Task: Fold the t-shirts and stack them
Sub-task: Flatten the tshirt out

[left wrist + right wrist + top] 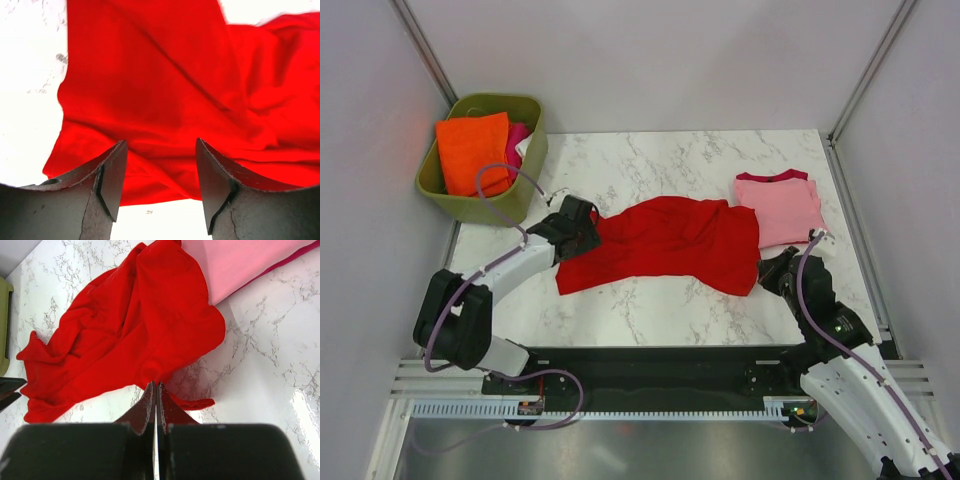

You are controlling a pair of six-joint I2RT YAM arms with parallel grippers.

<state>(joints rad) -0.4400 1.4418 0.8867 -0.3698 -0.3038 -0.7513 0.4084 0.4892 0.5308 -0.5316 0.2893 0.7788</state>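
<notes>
Crumpled bright-red cloth t-shirt (665, 245), not yet flat.
Your right gripper (156, 389) pinched its edge, probably for flattening; left gripper (160, 141) hung spread above.

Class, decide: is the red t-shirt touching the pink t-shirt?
Touching. In the right wrist view the red t-shirt overlaps the edge of the pink t-shirt, with no gap between them.
</notes>
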